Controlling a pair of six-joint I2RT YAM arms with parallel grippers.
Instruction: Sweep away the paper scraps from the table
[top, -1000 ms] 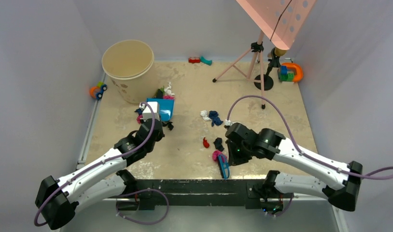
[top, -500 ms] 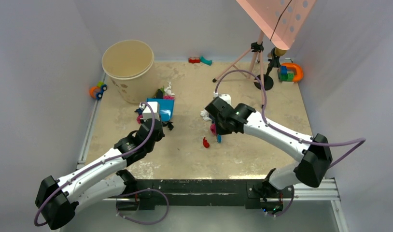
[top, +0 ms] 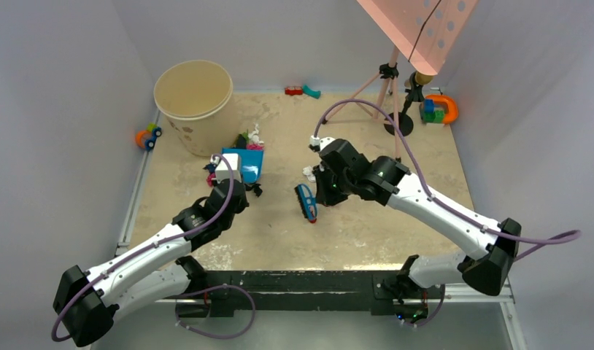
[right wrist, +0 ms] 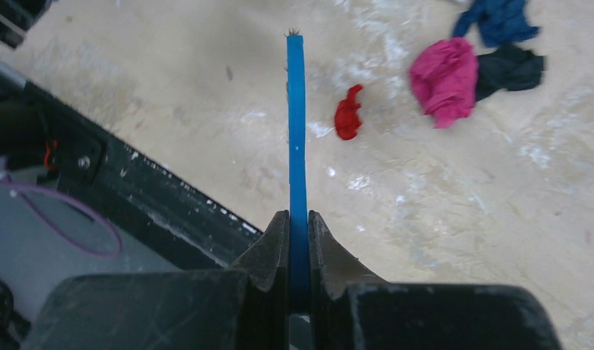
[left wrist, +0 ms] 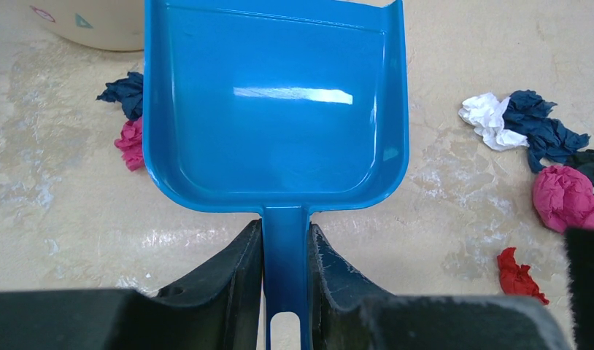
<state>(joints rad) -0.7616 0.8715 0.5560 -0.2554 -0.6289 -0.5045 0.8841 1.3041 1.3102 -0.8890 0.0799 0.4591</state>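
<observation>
My left gripper [top: 238,183] is shut on the handle of the blue dustpan [top: 245,164], which is held up off the table [top: 396,226]; the handle sits between its jaws [left wrist: 285,248] and the dustpan [left wrist: 276,109] holds nothing. My right gripper [top: 320,195] is shut on a blue brush [top: 306,202], seen edge-on in the right wrist view [right wrist: 296,124]. The paper scraps lie to the right of the pan: white [left wrist: 487,120], navy [left wrist: 542,127], pink [left wrist: 564,197], red [left wrist: 519,275]. Navy [left wrist: 126,93] and pink [left wrist: 131,142] scraps lie to its left. The red scrap [right wrist: 346,113] lies beside the brush.
A beige bucket [top: 193,102] stands behind the dustpan. A toy car [top: 148,135] sits at the far left edge, red and teal blocks [top: 301,91] at the back, a tripod [top: 385,95] and coloured toys [top: 438,109] at back right. The black front edge [right wrist: 133,189] is near the brush.
My right arm swung the brush from near the front edge up to the scraps, then a little left; some scraps shifted with the first move. The left arm and dustpan have not moved.
</observation>
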